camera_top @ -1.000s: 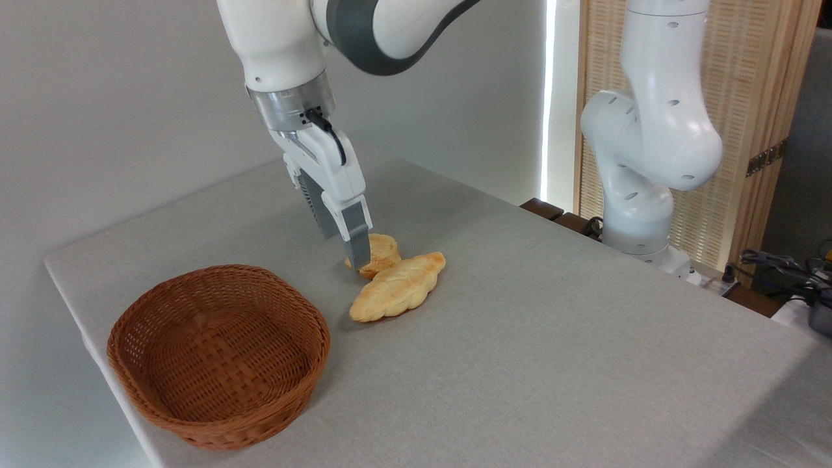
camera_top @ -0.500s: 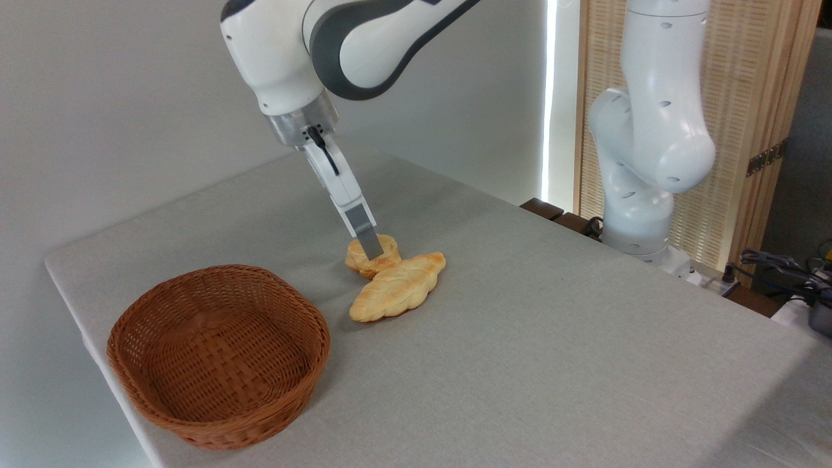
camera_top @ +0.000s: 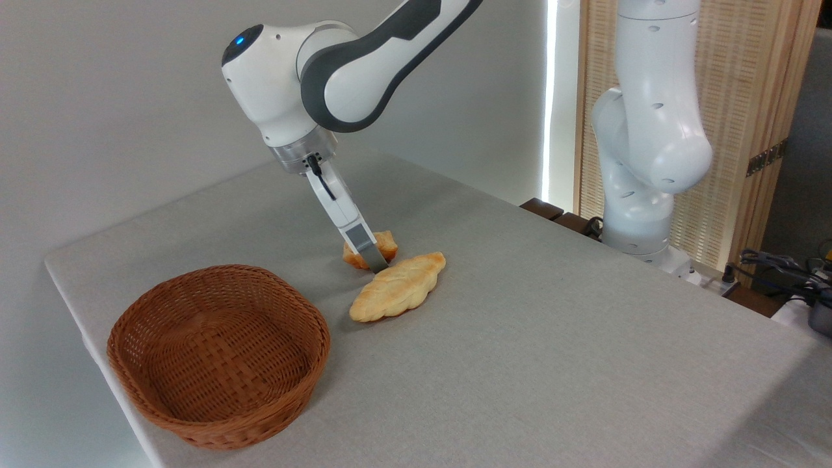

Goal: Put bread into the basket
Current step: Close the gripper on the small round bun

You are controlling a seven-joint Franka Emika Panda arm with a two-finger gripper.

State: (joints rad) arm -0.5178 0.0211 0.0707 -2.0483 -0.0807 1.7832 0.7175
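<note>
On the table (camera_top: 552,325), the bread (camera_top: 383,246) sits behind the hand's (camera_top: 374,260) lowered fingertip.

Matt grey cloth covers the bench (camera_top: 552,338); the basket (camera_top: 219,354) is rough woven wicker; the arm (camera_top: 364,58) has glossy white plastic shells.

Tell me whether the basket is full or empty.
Empty. The basket shows only bare woven floor; the bun sits on the table by the gripper, beside the long loaf.
</note>
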